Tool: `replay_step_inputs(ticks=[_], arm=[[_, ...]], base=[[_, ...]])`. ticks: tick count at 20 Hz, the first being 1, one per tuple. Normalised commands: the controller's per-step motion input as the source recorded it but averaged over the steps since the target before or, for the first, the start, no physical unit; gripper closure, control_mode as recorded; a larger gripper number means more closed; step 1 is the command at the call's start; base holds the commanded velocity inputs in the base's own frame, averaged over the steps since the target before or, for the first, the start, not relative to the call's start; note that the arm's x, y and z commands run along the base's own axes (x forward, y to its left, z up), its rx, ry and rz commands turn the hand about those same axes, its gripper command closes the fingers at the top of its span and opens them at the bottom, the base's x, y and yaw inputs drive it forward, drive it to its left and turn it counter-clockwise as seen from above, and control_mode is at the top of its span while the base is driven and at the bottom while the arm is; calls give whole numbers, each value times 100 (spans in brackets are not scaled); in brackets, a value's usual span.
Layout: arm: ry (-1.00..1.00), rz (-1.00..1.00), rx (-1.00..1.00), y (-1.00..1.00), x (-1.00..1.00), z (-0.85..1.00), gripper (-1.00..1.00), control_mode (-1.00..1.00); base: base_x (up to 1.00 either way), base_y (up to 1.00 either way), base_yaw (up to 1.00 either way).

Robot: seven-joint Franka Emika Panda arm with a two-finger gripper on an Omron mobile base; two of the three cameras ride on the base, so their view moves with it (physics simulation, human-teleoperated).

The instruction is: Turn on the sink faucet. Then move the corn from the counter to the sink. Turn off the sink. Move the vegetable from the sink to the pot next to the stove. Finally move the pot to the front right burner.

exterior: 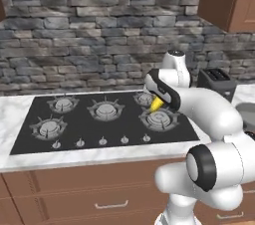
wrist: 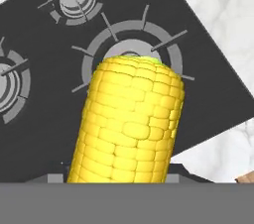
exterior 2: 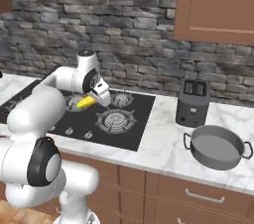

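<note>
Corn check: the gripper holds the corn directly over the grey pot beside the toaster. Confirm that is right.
Not quite. The gripper does hold the corn, but over the stove, not the pot. The right base view shows the pot apart, to the right beside the toaster.

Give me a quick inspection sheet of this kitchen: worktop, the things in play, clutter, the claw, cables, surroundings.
Surface: white marble counter with a black stove set in it.
Job's things: corn held above the stove's front right burner; grey pot on the counter right of the stove.
Clutter: black toaster behind the pot.
Claw: claw shut on the corn.
Cables: nothing seen.
Surroundings: stone wall, wooden cupboard, drawers below.
</note>
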Motion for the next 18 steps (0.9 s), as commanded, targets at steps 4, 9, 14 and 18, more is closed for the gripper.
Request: replay_step_inputs(ticks=[4, 9, 14, 18], arm=[[0, 0, 0, 0, 0, 0, 100, 100], [0, 0, 0, 0, 0, 0, 100, 100], [0, 0, 0, 0, 0, 0, 100, 100], [0, 0, 0, 0, 0, 0, 100, 100]], base=[[47, -33, -19], [26, -65, -17], [15, -64, -15], [38, -29, -10]])
